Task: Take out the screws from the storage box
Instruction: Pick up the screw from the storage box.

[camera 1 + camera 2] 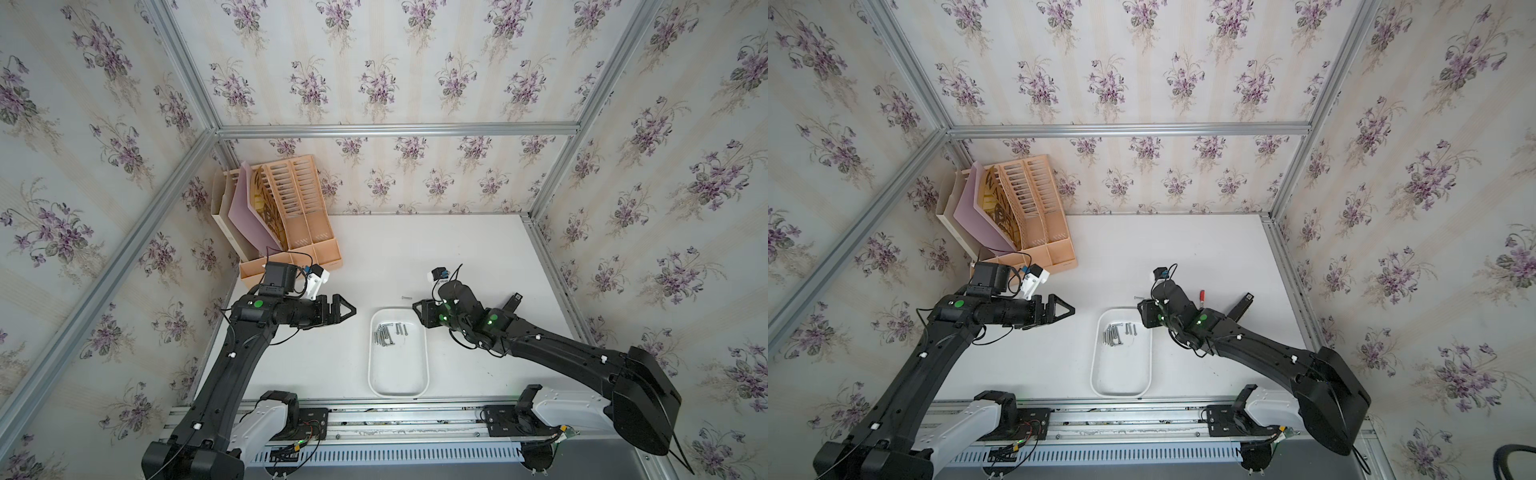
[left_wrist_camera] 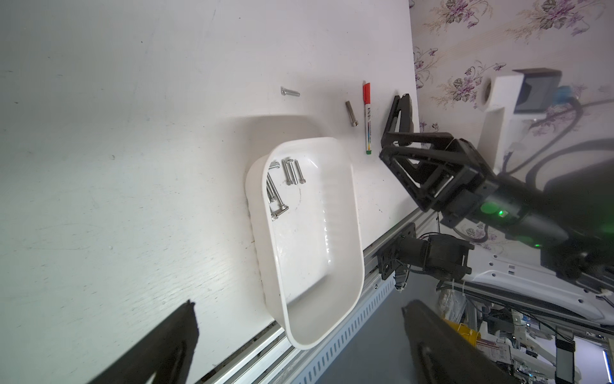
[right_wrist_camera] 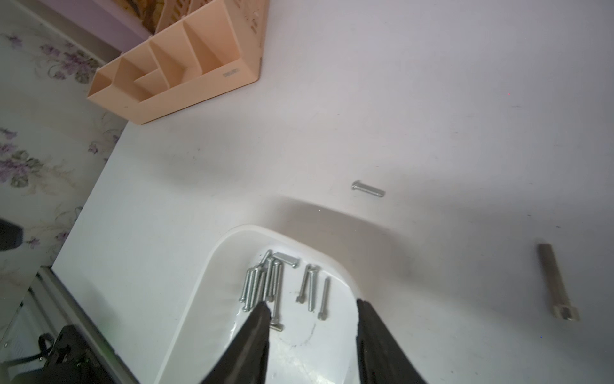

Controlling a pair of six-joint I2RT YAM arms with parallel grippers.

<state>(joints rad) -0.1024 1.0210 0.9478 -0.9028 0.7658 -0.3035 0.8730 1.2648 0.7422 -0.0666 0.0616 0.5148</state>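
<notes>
The right gripper [image 3: 312, 306] is hovering half-spread, empty, over the screws [image 3: 265, 282] at the storage box's [image 3: 216, 252] twelve o'clock end. The left gripper [image 1: 351, 310] is hanging wide-spread, empty, at its nine o'clock.

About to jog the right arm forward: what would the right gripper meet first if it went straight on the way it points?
Probably the screws lying in the storage box: the right gripper, open, points down at them. Its height above them is unclear.
</notes>
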